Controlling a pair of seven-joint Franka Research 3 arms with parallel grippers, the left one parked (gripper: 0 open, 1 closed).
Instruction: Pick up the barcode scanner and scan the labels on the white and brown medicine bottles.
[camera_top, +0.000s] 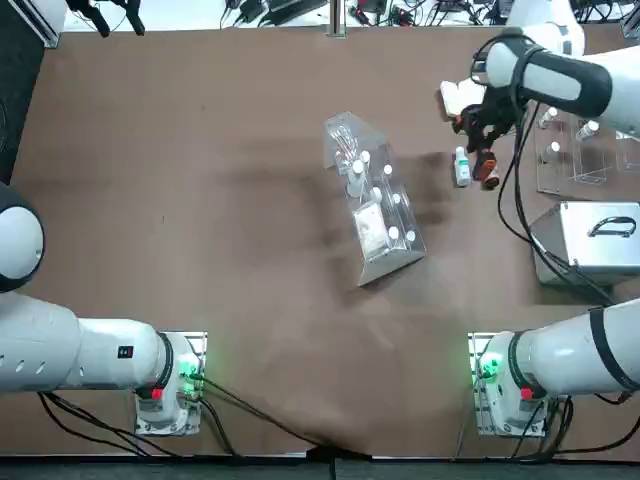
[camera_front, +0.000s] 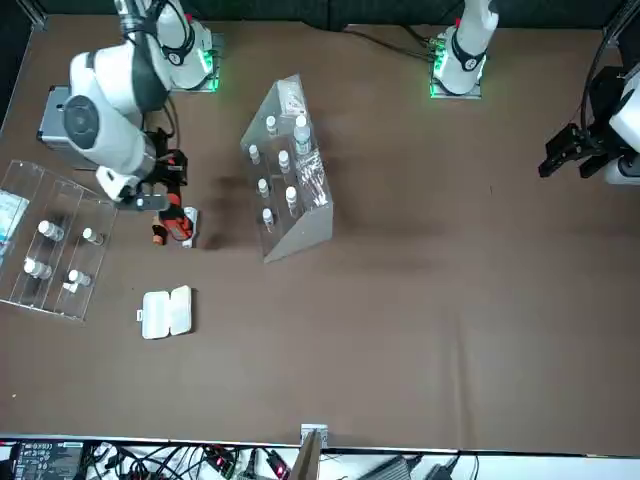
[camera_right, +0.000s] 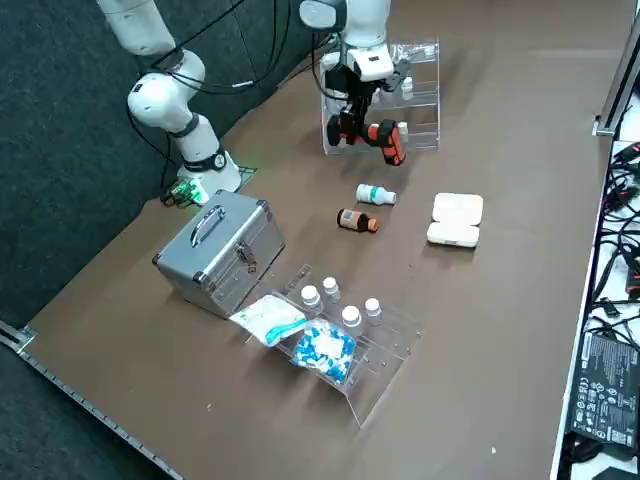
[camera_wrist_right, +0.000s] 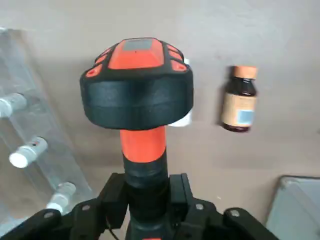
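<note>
Pickup's done: right claw (camera_wrist_right: 147, 200) is closed round the grip of the barcode scanner (camera_wrist_right: 142, 145), holding it up over the bench (camera_right: 500, 330). Can't tell if any label has been read; I'd assume both scans remain. Scanner's black and orange, chunky head. White bottle (camera_right: 376, 194) and brown bottle (camera_right: 357, 220) lie on their sides near each other, brown one orange-capped, with a pale label.

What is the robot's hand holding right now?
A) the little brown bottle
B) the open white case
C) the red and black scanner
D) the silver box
C: the robot's right hand has its fingers closed around the handle of the red and black scanner, which is up off the table.
</note>
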